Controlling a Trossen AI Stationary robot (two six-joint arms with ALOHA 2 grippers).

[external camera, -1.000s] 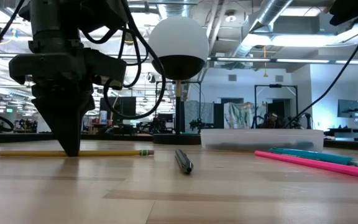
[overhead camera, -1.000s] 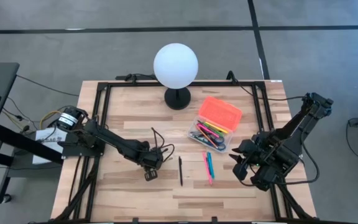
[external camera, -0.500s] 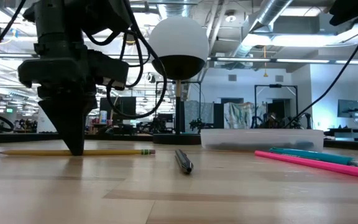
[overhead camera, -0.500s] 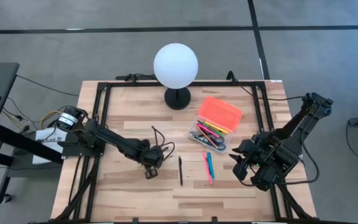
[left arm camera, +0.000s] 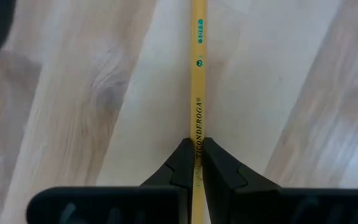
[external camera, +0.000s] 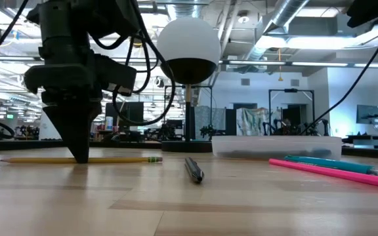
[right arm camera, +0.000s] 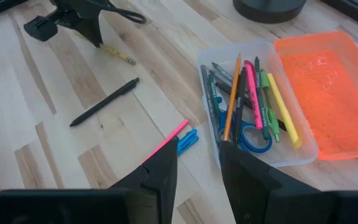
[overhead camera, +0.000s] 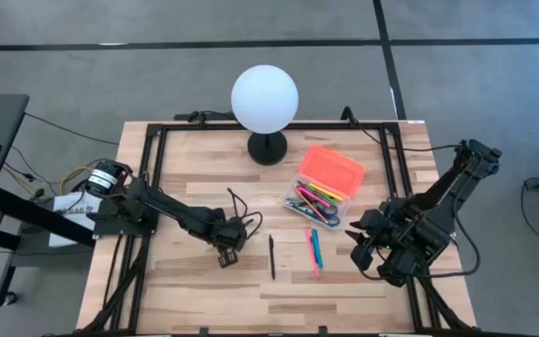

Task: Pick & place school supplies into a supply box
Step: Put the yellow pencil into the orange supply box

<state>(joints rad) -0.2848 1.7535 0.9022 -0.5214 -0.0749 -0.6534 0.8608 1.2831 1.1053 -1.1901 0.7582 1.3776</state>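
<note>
Grasping step: left hand (left arm camera: 195,163) is closed on the yellow wooden pencil (left arm camera: 198,74) lying on the wooden bench (overhead camera: 195,281), left of frame centre. Next it needs lifting toward the clear orange-lidded box (overhead camera: 324,183).

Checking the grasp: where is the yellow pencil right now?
The yellow pencil lies flat on the table's left half, pinched by the shut left gripper, left of the black pen, as the left wrist and low views show.

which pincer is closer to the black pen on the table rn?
Left. The left pincer, shut on the yellow pencil, sits just left of the black pen. The right pincer waits farther off, beyond the pink and blue pens.
</note>
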